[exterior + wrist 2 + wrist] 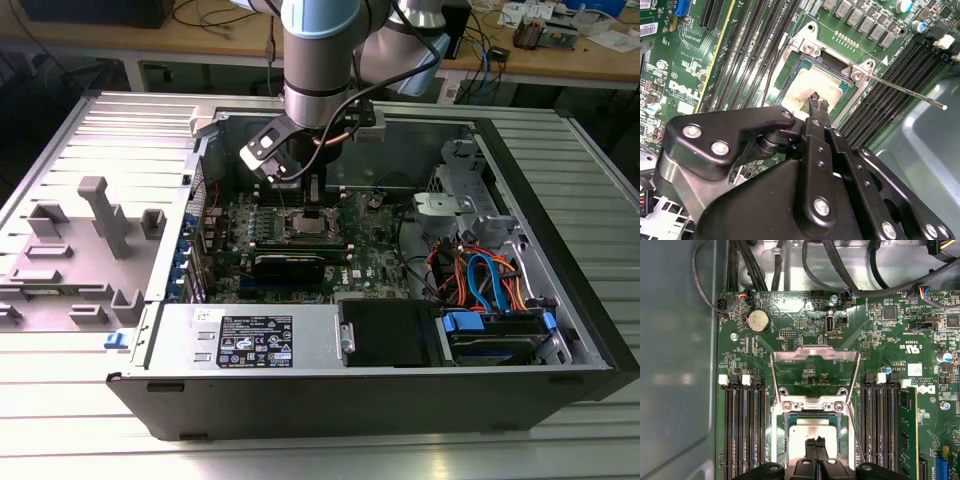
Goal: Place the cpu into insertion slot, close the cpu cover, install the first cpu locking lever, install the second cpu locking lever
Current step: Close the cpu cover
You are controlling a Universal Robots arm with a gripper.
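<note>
Exterior view: off the arm, high on the near side, angled down into the open computer case (420, 395); whole case in frame.
First wrist view: close, straight down on the circuit board (880, 340).
Second wrist view: closer, slanting past the gripper (817, 102).
Shared: insertion slot (786, 432), middle of the board, in all three.

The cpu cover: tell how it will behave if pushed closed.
Thin metal frame, so the cpu cover is probably light yet stiff. It is open, hinged beside the insertion slot, so a push would likely swing it, not slide it.
</note>
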